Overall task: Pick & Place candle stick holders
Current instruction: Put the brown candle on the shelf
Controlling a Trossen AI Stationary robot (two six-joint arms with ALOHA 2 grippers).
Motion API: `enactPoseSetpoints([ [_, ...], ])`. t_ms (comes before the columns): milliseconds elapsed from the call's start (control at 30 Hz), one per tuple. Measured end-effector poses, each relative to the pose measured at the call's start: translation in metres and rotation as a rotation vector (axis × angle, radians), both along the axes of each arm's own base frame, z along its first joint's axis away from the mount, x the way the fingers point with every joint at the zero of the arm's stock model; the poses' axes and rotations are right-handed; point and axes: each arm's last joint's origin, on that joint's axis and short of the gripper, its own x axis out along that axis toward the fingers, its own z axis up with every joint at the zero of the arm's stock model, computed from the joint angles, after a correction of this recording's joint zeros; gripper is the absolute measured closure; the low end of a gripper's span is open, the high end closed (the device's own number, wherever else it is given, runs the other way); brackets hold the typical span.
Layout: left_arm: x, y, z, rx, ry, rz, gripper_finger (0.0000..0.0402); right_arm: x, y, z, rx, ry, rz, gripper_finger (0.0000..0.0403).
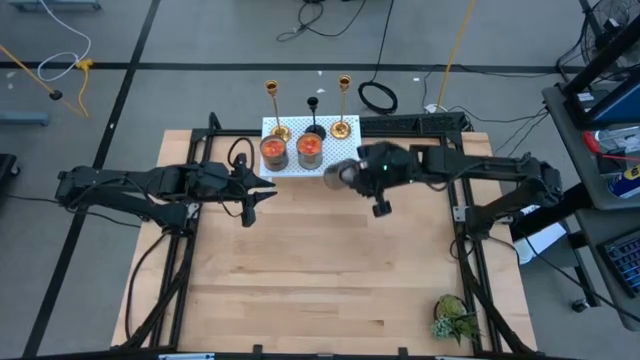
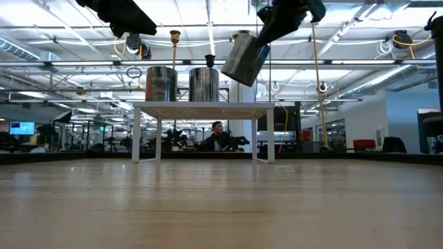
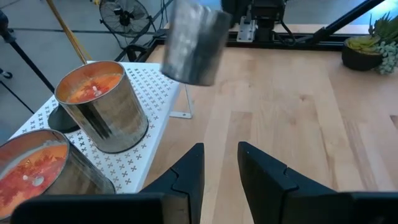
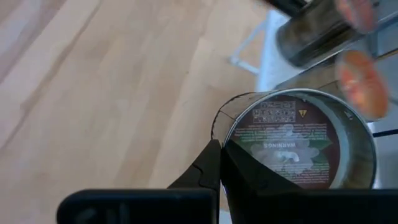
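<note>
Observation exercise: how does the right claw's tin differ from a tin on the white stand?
The held tin hangs tilted in the right claw; the stand tin sits upright on the white stand. Orange wax shows in the stand tin; the held tin shows its labelled bottom. Both are shiny metal.

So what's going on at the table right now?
The right gripper is shut on a shiny metal candle tin, holding it tilted in the air beside the white perforated stand. Two more metal tins of orange wax sit on that stand, with two gold candlestick holders and a shorter black one behind. The left gripper waits nearby, holding nothing.
</note>
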Motion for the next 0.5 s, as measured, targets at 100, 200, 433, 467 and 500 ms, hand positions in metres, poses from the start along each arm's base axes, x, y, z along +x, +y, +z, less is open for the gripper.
enactPoseSetpoints([
  [100, 0.0, 0.0, 0.0, 0.0, 0.0, 0.001, 0.0298, -0.002, -0.015, 0.007, -0.034, -0.015, -0.01, 0.0403],
  [200, 0.0, 0.0, 0.0, 0.0, -0.001, 0.001, 0.0298, -0.003, -0.032, 0.005, -0.048, 0.0, -0.059, 0.0403],
  [433, 0.0, 0.0, 0.0, -0.002, 0.0, 0.002, 0.0298, 0.001, -0.059, -0.011, 0.011, 0.053, -0.074, 0.0403],
  [467, 0.0, 0.0, 0.0, -0.002, 0.0, 0.002, 0.0298, 0.001, -0.061, -0.013, 0.017, 0.063, -0.077, 0.0403],
  [500, 0.0, 0.0, 0.0, -0.002, -0.001, 0.002, 0.0298, 0.001, -0.063, -0.015, 0.019, 0.076, -0.083, 0.0403],
])
